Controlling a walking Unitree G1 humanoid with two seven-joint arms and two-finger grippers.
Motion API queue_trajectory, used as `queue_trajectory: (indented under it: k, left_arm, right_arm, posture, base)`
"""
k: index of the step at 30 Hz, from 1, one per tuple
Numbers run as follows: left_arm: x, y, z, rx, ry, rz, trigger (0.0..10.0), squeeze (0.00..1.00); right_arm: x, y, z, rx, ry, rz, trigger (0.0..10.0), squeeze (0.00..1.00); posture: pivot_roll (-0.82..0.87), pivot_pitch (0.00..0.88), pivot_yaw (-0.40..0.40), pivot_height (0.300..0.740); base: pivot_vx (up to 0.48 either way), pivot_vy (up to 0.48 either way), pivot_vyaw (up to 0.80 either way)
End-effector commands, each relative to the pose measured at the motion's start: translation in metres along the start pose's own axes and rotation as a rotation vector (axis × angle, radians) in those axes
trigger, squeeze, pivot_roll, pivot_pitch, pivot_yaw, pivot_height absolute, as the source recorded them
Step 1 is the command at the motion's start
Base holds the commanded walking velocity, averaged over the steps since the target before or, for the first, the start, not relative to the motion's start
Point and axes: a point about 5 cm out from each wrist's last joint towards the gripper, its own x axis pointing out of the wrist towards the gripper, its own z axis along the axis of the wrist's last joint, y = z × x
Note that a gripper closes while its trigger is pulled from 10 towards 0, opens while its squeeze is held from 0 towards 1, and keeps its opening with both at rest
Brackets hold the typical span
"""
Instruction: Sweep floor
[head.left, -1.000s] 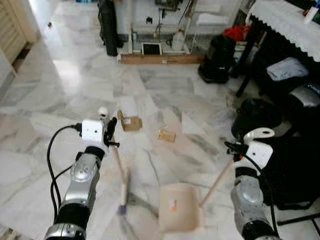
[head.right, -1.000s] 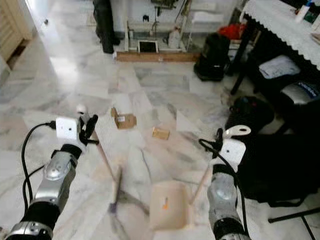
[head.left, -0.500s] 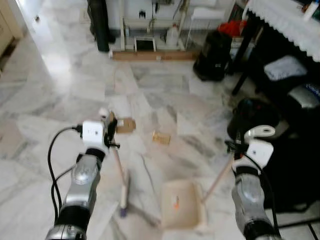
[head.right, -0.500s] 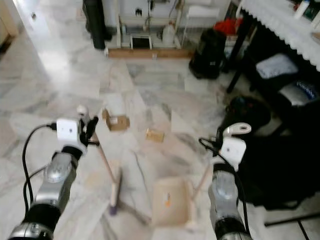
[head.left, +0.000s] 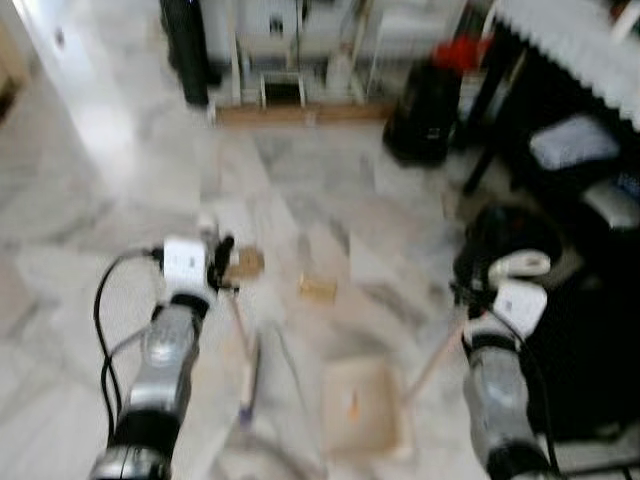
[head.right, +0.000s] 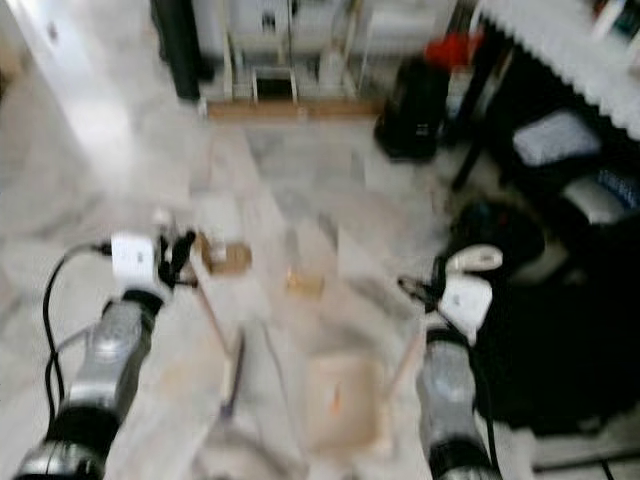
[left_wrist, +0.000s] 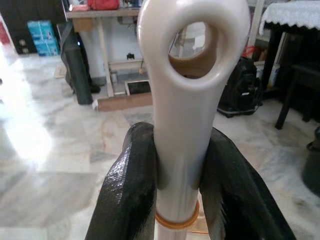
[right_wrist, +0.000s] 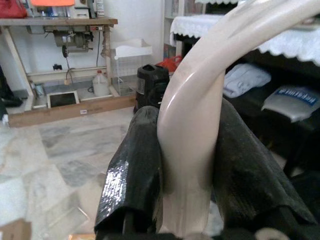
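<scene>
Right pincer clamps the cream handle.

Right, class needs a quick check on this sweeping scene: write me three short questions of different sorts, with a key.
1. True or false: the left gripper is shut on the broom handle.
2. Multiple choice: the dustpan is A) lying on the marble floor between the two arms, B) lifted above the table, C) leaning on the wall.
3. Fill in: ahead of the broom head, two ____ scraps lie on the floor.

Key:
1. True; its black fingers clamp the handle on both sides.
2. A; the right gripper holds the dustpan handle.
3. Cardboard-brown; the head views are too blurred to tell more.
</scene>
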Motion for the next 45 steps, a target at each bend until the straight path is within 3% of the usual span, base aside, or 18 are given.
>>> queue_trajectory:
  k: [1,45]
  left_arm:
    - [0.0037,-0.0068,0.0078,0.003,-0.039,-0.024,10.0,0.00]
    - [0.0012,-0.0078,0.0073,0.001,-0.036,-0.021,10.0,0.00]
  right_arm:
    - [0.0011,-0.0065,0.0025,-0.009,-0.014,-0.013,10.0,0.00]
    - [0.0006,-0.0039,0.0016,-0.064,-0.004,0.032,10.0,0.00]
  posture:
    - [0.13,0.118,-0.049,0.740]
    - [0.13,0.130,-0.054,0.740]
  base:
    - [0.341,0.000,0.00]
    - [0.341,0.000,0.05]
